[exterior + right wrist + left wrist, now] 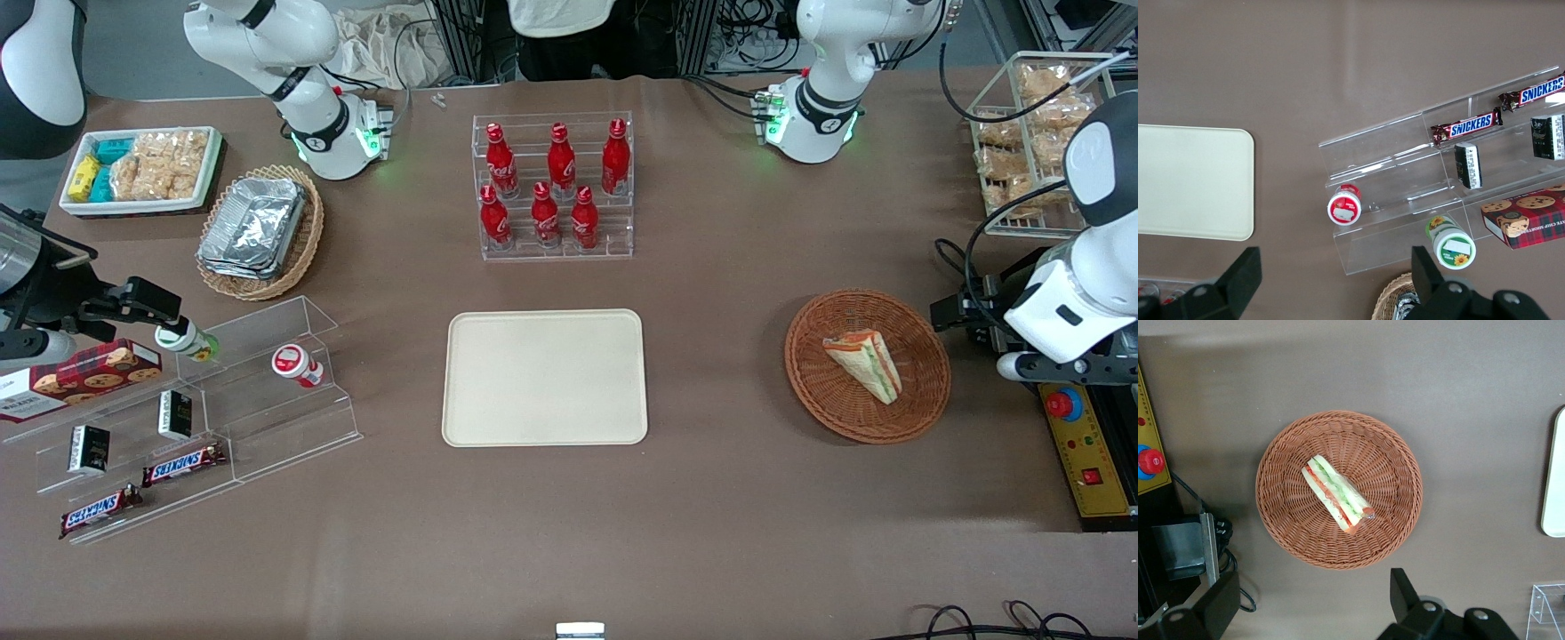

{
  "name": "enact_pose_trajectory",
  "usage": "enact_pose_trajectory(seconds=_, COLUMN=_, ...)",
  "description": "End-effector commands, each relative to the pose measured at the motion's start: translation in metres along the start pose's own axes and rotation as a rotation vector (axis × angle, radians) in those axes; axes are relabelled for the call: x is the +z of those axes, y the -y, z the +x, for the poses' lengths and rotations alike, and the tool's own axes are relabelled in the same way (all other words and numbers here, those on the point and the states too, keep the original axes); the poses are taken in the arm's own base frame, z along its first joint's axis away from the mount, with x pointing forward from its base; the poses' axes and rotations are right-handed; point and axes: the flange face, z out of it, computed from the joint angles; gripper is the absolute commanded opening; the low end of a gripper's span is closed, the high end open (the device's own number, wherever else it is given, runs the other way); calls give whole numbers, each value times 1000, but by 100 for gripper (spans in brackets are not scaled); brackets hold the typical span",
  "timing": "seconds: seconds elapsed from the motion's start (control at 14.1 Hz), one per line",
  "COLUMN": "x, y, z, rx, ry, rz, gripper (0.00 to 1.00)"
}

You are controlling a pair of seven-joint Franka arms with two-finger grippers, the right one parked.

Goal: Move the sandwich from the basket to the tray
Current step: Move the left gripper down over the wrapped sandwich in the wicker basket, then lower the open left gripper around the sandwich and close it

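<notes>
Front view: sandwich (864, 363) lies diagonal in basket (925, 400), end effector (1313, 603) open above.

White rounded arm (1080, 293) with black joint bands, green lights at its base (813, 116), black cables alongside; gripper (1315, 610) has two black angular fingers (1405, 590), spread apart.

Sandwich (864, 362) in basket (920, 400), hand (1313, 603) above.

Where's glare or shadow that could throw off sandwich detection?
Front view: even light, sandwich crisp, soft shadow under basket. Left wrist view: wrap glints faintly on sandwich, open gripper above the basket, no shadow on it.
</notes>
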Motion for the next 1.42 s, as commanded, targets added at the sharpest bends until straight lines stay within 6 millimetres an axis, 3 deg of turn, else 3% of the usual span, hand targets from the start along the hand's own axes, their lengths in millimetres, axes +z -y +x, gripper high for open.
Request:
enact_pose_trajectory(seconds=0.0, x=-4, y=2, z=5, rx=5, ry=7, rz=9, gripper=100)
enact_pose_trajectory(seconds=0.28, x=3, y=1, z=8, rx=-22, ry=19, rz=10, gripper=100)
enact_pose_trajectory(seconds=0.57, x=24, y=4, z=15, rx=-292, ry=35, rz=9, gripper=100)
enact_pose_trajectory(seconds=0.99, x=109, y=-1, z=8, rx=-578, ry=87, rz=21, gripper=100)
enact_pose_trajectory(seconds=1.35, x=167, y=-3, z=-1, rx=-659, ry=86, rz=26, gripper=100)
